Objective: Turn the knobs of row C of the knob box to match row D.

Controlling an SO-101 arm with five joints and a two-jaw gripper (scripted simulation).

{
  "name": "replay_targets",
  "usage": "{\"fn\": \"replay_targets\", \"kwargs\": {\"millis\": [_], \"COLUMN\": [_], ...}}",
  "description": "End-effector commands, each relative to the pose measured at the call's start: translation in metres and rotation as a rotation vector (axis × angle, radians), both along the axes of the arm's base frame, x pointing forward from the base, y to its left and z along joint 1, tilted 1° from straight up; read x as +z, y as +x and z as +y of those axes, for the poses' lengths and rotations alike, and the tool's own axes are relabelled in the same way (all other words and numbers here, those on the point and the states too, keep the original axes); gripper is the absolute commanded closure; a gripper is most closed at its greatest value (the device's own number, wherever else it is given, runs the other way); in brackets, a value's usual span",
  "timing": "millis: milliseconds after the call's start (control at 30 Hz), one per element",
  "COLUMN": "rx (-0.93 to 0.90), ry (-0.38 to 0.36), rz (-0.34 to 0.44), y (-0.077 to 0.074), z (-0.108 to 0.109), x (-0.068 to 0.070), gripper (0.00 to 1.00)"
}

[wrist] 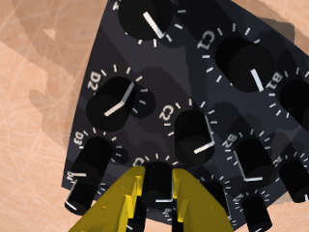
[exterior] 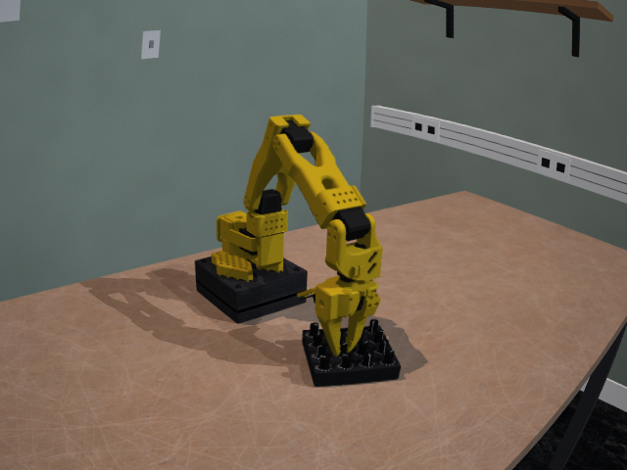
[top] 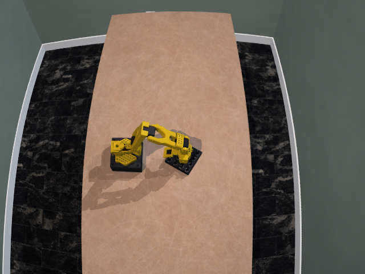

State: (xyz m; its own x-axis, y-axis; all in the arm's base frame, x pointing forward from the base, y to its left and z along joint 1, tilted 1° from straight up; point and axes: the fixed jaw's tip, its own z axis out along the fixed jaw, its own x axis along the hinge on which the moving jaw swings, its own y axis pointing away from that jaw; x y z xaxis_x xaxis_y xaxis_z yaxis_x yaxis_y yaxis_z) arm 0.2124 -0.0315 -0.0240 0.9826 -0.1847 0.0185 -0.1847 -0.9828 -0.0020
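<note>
The black knob box [top: 197, 155] [exterior: 354, 373] [wrist: 106, 45] lies on the table to the right of the arm's base. In the wrist view its knobs carry white pointers and printed labels. Knob D1 [wrist: 145, 14] is at the top, with D2 [wrist: 112, 100] and D3 [wrist: 97, 155] below it on the left. C1 [wrist: 241, 58] and C2 [wrist: 193, 131] form the neighbouring row. My gripper [wrist: 156, 177] [exterior: 341, 349] [top: 180, 159] points straight down onto the box and is shut on knob C3 [wrist: 156, 186], just below C2. The fingers leave most of that knob in view.
The arm's black base block [top: 126, 165] [exterior: 253, 296] stands just left of the box. The long brown table [top: 170, 73] [exterior: 481, 262] stretches away on all sides; its edges are far from the box.
</note>
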Motion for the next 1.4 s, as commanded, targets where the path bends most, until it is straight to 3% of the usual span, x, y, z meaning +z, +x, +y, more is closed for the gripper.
{"fn": "replay_targets", "kwargs": {"millis": [0, 1367], "rx": [-0.055, -0.701], "ry": [0.001, 0.010], "rz": [0.010, 0.009], "y": [-0.0025, -0.0056], "z": [0.0001, 0.0020], "x": [-0.0001, -0.0001], "gripper": [0.99, 0.99]}}
